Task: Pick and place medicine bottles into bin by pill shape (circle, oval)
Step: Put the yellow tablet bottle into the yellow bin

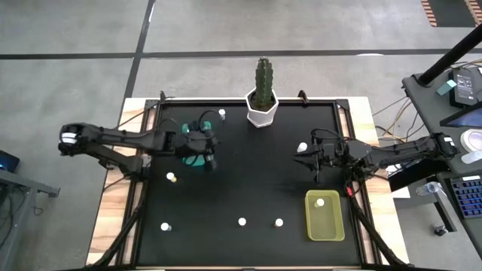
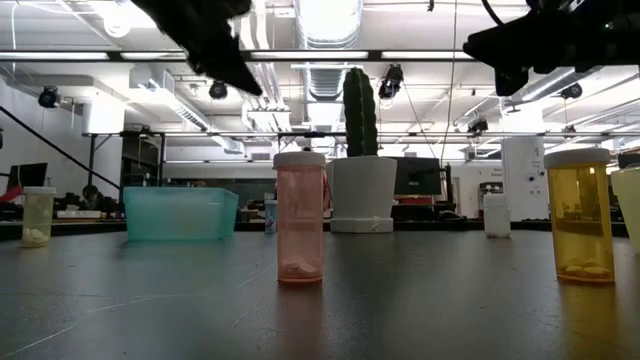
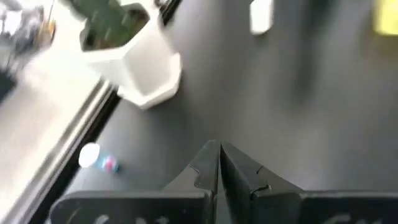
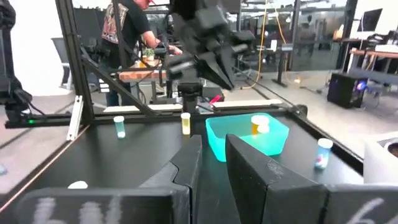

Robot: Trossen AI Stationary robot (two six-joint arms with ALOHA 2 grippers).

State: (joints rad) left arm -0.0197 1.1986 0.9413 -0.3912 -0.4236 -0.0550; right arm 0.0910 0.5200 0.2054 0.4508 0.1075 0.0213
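Teal bin (image 1: 197, 154) under left gripper (image 1: 212, 160), fingers pressed together, empty | right gripper (image 1: 316, 172) slightly spread (waiting) | next: spread fingers, descend squarely over nearest bottle (image 1: 171, 178).

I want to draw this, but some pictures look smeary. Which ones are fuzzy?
The left wrist view is the smeary one: the white pot and a bottle look streaked. The low view is crisp on the pink bottle, with glaring ceiling lights. The high view is evenly lit.

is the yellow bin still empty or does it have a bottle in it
Not empty: the high view shows one white-capped bottle lying inside the yellow bin, near its far end. The rest of the bin looks bare.
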